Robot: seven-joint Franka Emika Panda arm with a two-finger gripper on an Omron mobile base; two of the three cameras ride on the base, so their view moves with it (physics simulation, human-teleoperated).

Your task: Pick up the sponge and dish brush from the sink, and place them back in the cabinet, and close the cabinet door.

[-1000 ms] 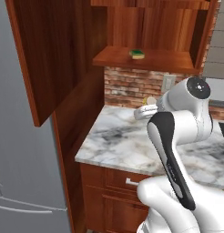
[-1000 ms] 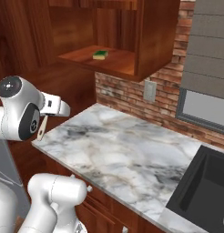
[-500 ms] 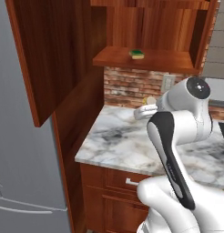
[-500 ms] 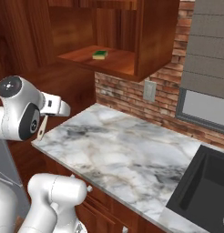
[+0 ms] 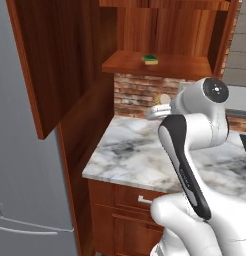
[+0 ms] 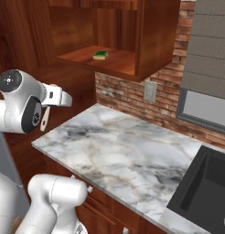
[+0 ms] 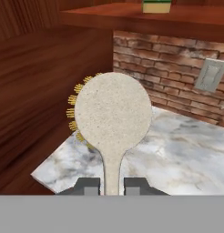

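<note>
Since the sponge (image 7: 156,6) already lies on the cabinet (image 5: 170,65) shelf, the gripper (image 7: 111,184), jaws clamped on the brush (image 7: 113,113) handle, holds it below that shelf.

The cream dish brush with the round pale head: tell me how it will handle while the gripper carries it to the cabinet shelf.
The cream dish brush with the round pale head looks stiff: its thin handle stands straight up from the gripper without sagging. It is probably light, but top-heavy, since the wide head sits far above the grip, so it may pivot between the fingers. Laid down, its yellow bristles could leave it tilted.
</note>
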